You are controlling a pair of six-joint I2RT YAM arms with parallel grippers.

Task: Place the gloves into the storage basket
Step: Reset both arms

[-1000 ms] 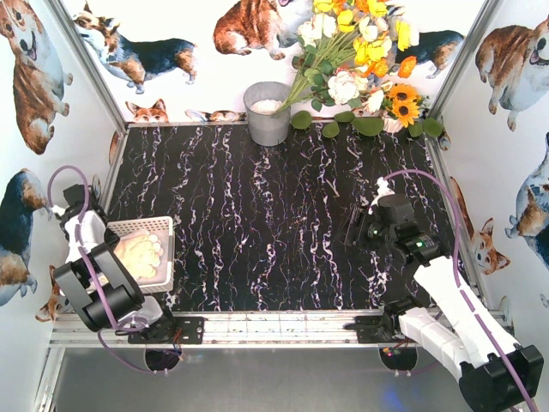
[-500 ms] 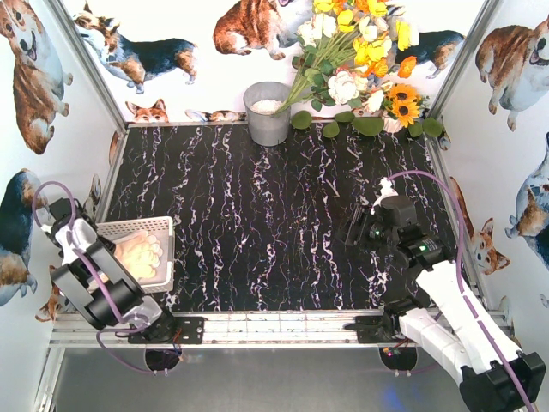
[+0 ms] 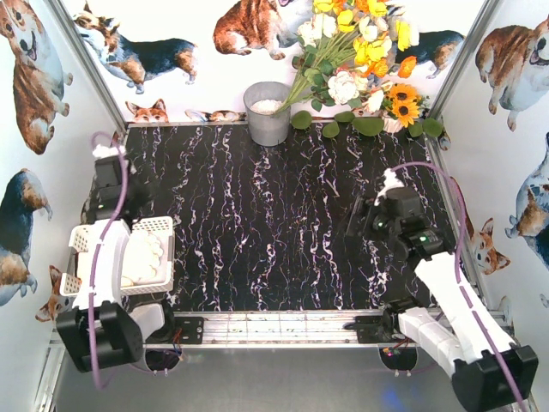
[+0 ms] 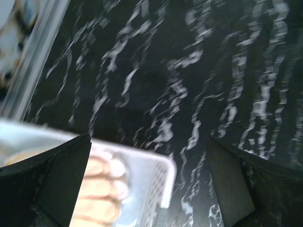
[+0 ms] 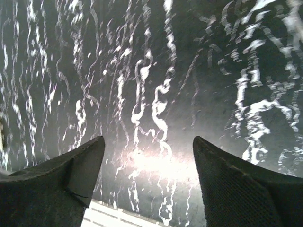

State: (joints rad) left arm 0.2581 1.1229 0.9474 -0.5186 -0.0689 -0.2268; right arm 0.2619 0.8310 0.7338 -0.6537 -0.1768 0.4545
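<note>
The white storage basket (image 3: pixel 159 227) stands at the table's near left, partly under my left arm. Cream gloves (image 3: pixel 146 256) lie inside it. My left gripper (image 3: pixel 127 206) hovers above the basket's far end, open wide, with nothing between its fingers. In the left wrist view, the gripper (image 4: pixel 149 139) frames the basket's corner (image 4: pixel 163 166) and the blurred gloves (image 4: pixel 102 185) below. My right gripper (image 3: pixel 356 227) hangs over bare table at the right. In its wrist view the right gripper (image 5: pixel 149 139) is open and empty.
A grey metal bucket (image 3: pixel 268 113) stands at the back centre, with a bunch of white and yellow flowers (image 3: pixel 356 51) leaning beside it. Corgi-print walls close in both sides, and an aluminium rail (image 3: pixel 274 324) runs along the near edge.
My left arm swung up from low over the left end of the basket to over its far end, and its jaws opened wide. The right jaws opened a little wider. The right arm barely moved.
</note>
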